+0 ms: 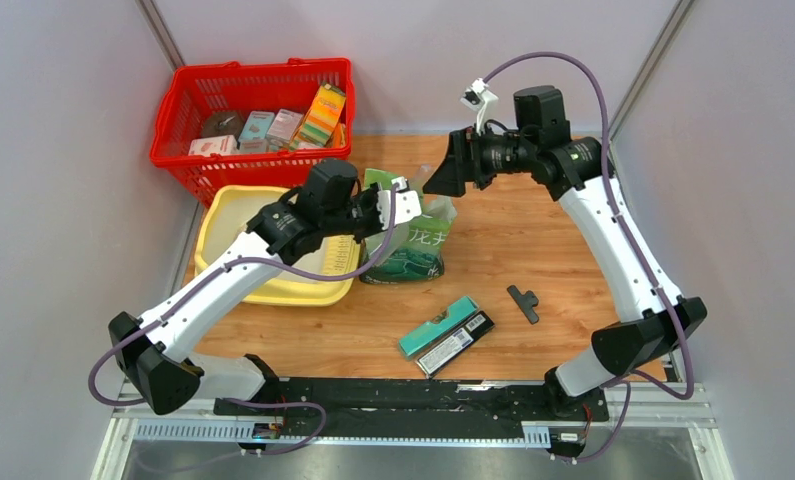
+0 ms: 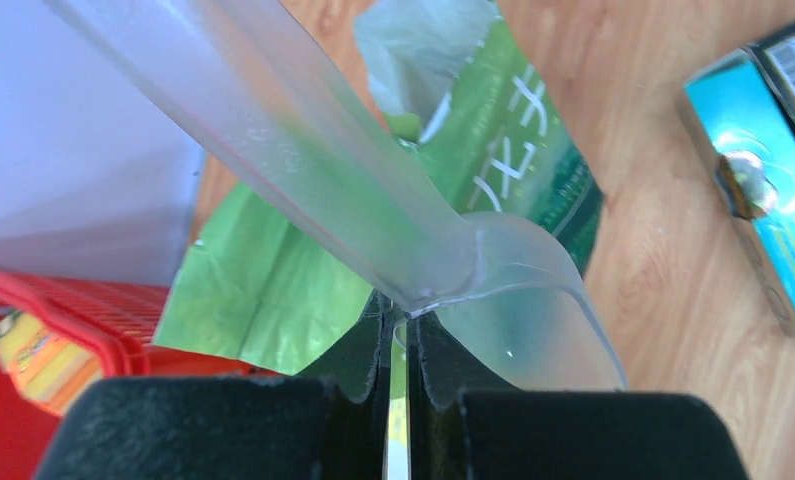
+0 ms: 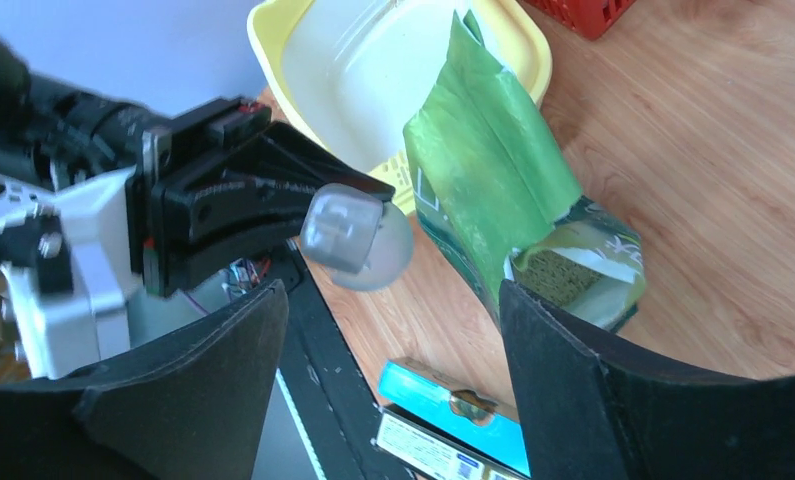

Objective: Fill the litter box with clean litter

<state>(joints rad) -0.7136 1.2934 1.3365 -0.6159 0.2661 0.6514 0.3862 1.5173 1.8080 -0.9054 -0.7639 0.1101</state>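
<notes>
2 grippers in play: the left gripper (image 2: 397,318) has its jaws pressed together on the thin handle of a translucent plastic scoop (image 2: 333,180), whose bowl sticks out past the fingertips and looks empty. The right gripper (image 3: 388,295) has its jaws spread wide with nothing between them and no contact. A green printed foil bag (image 3: 483,170) stands just ahead of the right jaws, nearer the right-hand finger, with its mouth open and sagging. The clean litter (image 3: 551,270), loose dark olive-green granules, shows only inside that mouth. The large pale-yellow rectangular plastic litter box (image 1: 283,293) lies beyond the bag from the right jaws and under the left forearm. Its cream floor looks bare, so filling seems barely begun. Step in hand, my read: pass the scoop from the left gripper to the right. To do it well, close the right jaws on the free end of the scoop's handle, not the bag. Then enter bowl-first at a low angle, dig under the granules, lift level. Risk: the bag looks light and floppy and may tip or fold shut if pushed unheld.
</notes>
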